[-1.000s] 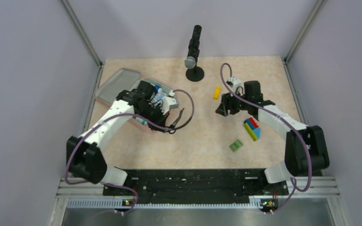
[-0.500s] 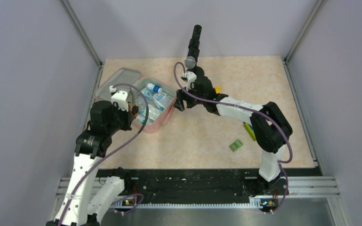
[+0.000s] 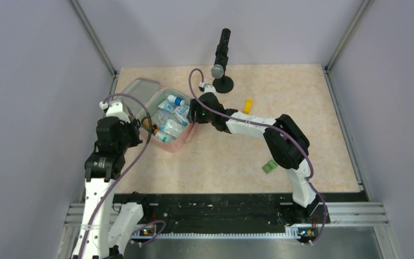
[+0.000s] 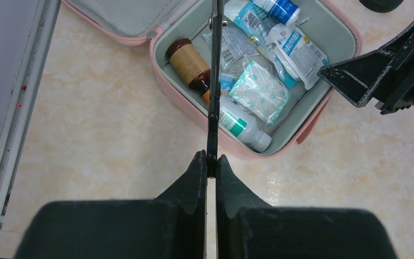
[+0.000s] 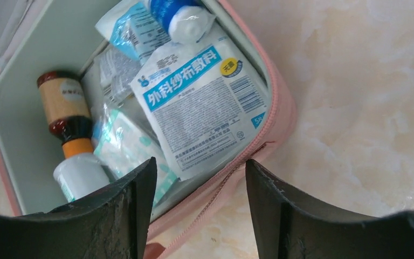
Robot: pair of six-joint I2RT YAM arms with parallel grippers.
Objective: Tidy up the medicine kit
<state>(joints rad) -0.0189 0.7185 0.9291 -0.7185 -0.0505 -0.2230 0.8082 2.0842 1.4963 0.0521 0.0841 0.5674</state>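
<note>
Counted: one medicine kit (image 4: pixel 179 96), three bottles (image 4: pixel 185 60), four sachets (image 4: pixel 260 91), one thin black tool (image 4: pixel 213 108), one yellow brick (image 3: pixel 247 105), one small green item (image 3: pixel 270 167), one microphone (image 3: pixel 219 67).

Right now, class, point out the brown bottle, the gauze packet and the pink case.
brown bottle (image 4: pixel 185 60), left wrist view, on its label.
gauze packet (image 5: pixel 205 108), right wrist view, on its printed front.
pink case (image 5: pixel 283 112), right wrist view, on its outer rim.

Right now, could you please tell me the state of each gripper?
Left gripper: closed on a thin dark tool.
Right gripper: open, empty, over the medicine kit.
</note>
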